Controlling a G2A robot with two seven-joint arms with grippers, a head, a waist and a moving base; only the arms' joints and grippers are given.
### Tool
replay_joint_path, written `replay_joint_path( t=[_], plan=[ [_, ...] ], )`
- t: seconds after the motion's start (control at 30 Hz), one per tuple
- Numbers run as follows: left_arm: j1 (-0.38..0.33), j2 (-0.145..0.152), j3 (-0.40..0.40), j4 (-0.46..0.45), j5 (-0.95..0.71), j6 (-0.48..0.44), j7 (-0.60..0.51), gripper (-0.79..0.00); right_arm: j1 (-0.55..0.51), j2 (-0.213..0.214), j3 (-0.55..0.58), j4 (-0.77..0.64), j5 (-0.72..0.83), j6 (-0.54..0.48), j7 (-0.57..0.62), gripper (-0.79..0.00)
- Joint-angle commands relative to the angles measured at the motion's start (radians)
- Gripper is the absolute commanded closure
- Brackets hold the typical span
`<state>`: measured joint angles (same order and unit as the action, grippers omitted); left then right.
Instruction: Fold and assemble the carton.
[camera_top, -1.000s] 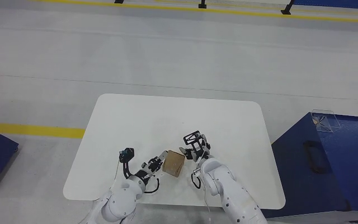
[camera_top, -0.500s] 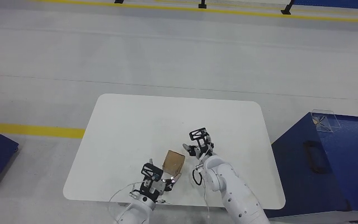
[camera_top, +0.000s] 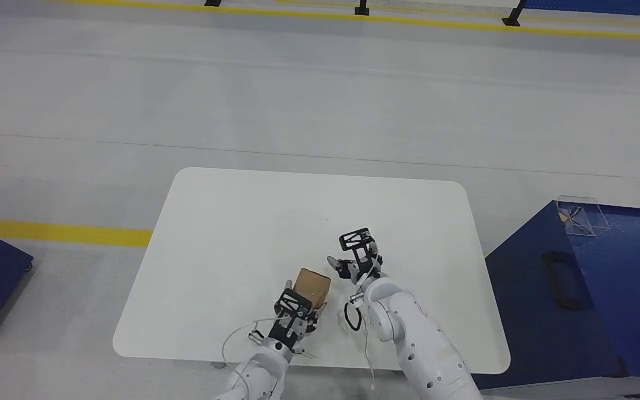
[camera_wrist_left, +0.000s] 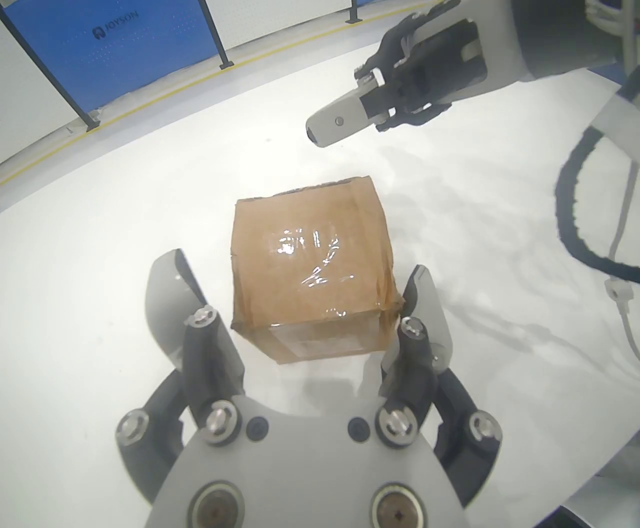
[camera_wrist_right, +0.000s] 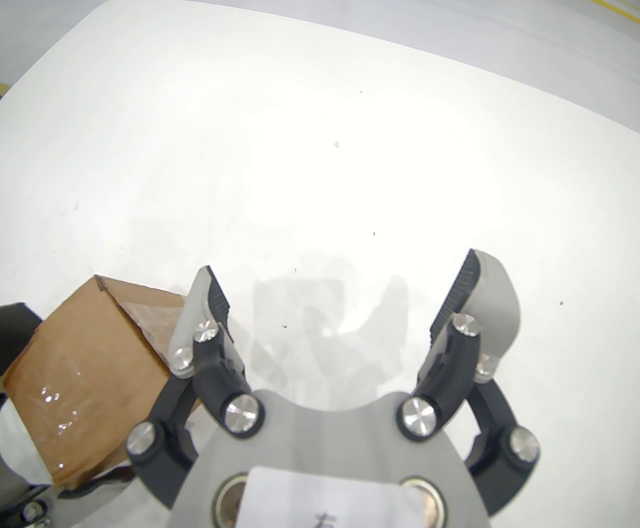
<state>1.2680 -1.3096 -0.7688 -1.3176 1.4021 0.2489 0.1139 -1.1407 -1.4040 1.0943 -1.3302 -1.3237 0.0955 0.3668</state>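
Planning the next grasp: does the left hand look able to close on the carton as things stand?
Likely yes: the open left hand flanks the carton, nothing between; the right hand is apart.

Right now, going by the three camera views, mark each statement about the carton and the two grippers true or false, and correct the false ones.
1. The cardboard carton stands on the white table. True.
2. The left gripper is shut on the carton. False: it is open, with a finger on either side of the carton.
3. The right gripper holds nothing. True: it is open over bare table beside the carton.
4. The carton lies as a flat, unfolded sheet. False: it is box-shaped, with shiny clear tape on its upper face.
5. The carton sits at the table's far edge. False: it is near the edge closest to the robot.
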Motion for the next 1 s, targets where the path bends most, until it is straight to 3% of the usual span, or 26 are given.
replay_joint_path(
  t=[0.0,0.13,0.17,0.2,0.37,0.5,0.6,0.7,0.73,0.77,0.83,0.97],
  plan=[
    [-0.010,-0.007,0.005,0.017,-0.007,0.003,0.006,-0.357,0.000,0.000,0.000,0.000,0.000,0.000,0.000,-0.785],
    [-0.015,-0.018,0.006,0.040,-0.016,0.007,0.022,-0.252,0.000,0.000,0.000,0.000,0.000,0.000,0.000,-0.785],
    [-0.014,-0.020,0.004,0.040,-0.024,0.001,0.025,-0.157,0.000,0.000,0.000,0.000,0.000,0.000,0.000,-0.785],
    [-0.013,-0.021,0.001,0.040,-0.027,-0.002,0.027,-0.012,0.000,0.000,0.000,0.000,0.000,0.000,0.000,-0.785],
    [0.012,-0.022,-0.039,-0.022,-0.115,-0.060,0.027,0.000,-0.010,0.002,0.031,-0.018,0.018,0.032,-0.042,-0.785],
    [0.059,-0.016,-0.128,-0.133,-0.361,-0.164,-0.033,0.000,-0.061,0.009,0.111,-0.092,0.087,0.069,-0.119,-0.785],
    [0.076,-0.015,-0.213,-0.185,-0.669,-0.247,-0.182,0.000,-0.100,0.013,0.149,-0.142,0.116,0.065,-0.162,-0.785],
    [0.069,-0.014,-0.290,-0.187,-0.950,-0.257,-0.361,0.000,-0.104,0.014,0.151,-0.146,0.118,0.063,-0.164,-0.785],
    [0.060,-0.013,-0.313,-0.174,-1.039,-0.245,-0.432,-0.160,-0.104,0.014,0.151,-0.146,0.118,0.063,-0.164,-0.785],
    [0.047,-0.012,-0.332,-0.157,-1.103,-0.222,-0.499,-0.748,-0.104,0.014,0.151,-0.146,0.118,0.063,-0.164,-0.785],
    [0.026,-0.010,-0.362,-0.135,-1.174,-0.198,-0.568,-0.785,-0.104,0.014,0.151,-0.146,0.118,0.063,-0.164,-0.785],
    [0.042,-0.007,-0.408,-0.128,-1.257,-0.179,-0.566,-0.785,-0.104,0.014,0.151,-0.146,0.118,0.063,-0.164,-0.785]
  ],
)
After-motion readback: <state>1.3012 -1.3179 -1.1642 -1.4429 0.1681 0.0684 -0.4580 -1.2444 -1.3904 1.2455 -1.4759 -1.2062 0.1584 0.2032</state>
